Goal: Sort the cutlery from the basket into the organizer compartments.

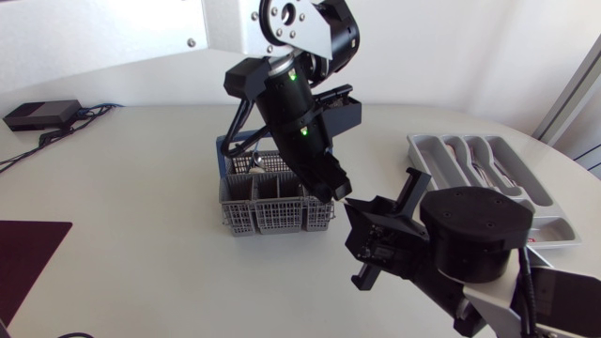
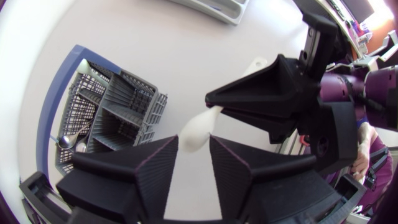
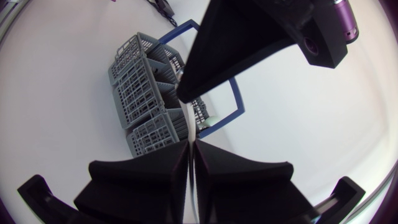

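Note:
A cream-white utensil [image 2: 196,127] hangs in the air to the right of the grey cutlery basket [image 1: 272,211], between my two grippers. The right gripper [image 2: 214,104] is shut on its middle, with the handle end [image 2: 255,63] sticking out behind the fingers. Its broad end lies between the fingers of my left gripper [image 2: 194,149], which stand apart and open. From above, the left gripper [image 1: 331,188] and the right gripper [image 1: 362,214] meet tip to tip. The basket [image 2: 112,106] still holds a metal spoon [image 2: 65,142]. The grey organizer [image 1: 488,174] lies at the far right.
The basket [image 3: 146,99] has a blue handle frame. A black box with cables [image 1: 42,115] sits at the far left, and a dark red mat [image 1: 28,258] lies at the front left edge.

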`<move>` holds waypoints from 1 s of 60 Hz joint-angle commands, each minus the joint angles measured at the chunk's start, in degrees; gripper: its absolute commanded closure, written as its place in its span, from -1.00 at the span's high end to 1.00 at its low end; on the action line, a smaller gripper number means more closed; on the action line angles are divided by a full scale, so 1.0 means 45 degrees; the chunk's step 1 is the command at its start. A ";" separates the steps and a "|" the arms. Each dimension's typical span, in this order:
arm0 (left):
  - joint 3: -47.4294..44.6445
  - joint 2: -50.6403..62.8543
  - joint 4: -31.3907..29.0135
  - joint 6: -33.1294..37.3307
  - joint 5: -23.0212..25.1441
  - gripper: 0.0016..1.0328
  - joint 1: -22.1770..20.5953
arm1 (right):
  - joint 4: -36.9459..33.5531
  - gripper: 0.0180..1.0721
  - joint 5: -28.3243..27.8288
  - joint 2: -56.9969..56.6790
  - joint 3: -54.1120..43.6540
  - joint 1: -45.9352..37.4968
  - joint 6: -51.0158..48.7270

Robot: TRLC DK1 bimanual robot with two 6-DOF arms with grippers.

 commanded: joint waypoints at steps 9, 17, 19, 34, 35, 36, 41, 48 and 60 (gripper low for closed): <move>0.0365 -0.0493 0.0550 -0.0618 0.0659 0.90 0.0097 | -0.0625 -0.83 0.0048 -0.0530 -0.0289 0.0207 0.0205; 0.0111 -0.0942 0.1038 -0.0735 0.0659 0.90 0.0155 | -0.1074 -0.83 0.0048 -0.1096 -0.0426 0.0129 0.0224; -0.0006 -0.1079 0.1194 -0.0754 0.0659 0.90 0.0233 | -0.1231 -0.83 0.0009 -0.1252 -0.0485 0.0070 0.0224; -0.1510 -0.2153 0.3050 -0.0813 0.0386 0.90 0.0643 | -0.3223 -0.83 -0.1105 -0.2522 -0.0368 -0.0946 0.0576; -0.1569 -0.2231 0.3128 -0.0813 0.0327 0.90 0.0643 | -0.3399 -0.83 -0.1202 -0.2600 -0.0328 -0.1043 0.0615; -0.1725 -0.2329 0.3343 -0.0813 0.0210 0.90 0.0663 | -0.3633 -0.83 -0.1339 -0.2698 -0.0270 -0.1141 0.0693; -0.2370 -0.2837 0.4085 -0.0793 -0.0025 0.90 0.0643 | -0.4590 -0.83 -0.1808 -0.3030 0.0023 -0.1571 0.0771; -0.3561 -0.3637 0.5452 -0.0579 -0.0904 0.90 0.0507 | -0.5977 -0.83 -0.3038 -0.3323 0.0609 -0.2743 0.0927; -0.5006 -0.4614 0.6878 -0.0188 -0.1646 0.90 0.0487 | -0.7676 -0.83 -0.6437 -0.3088 0.1683 -0.6200 0.0459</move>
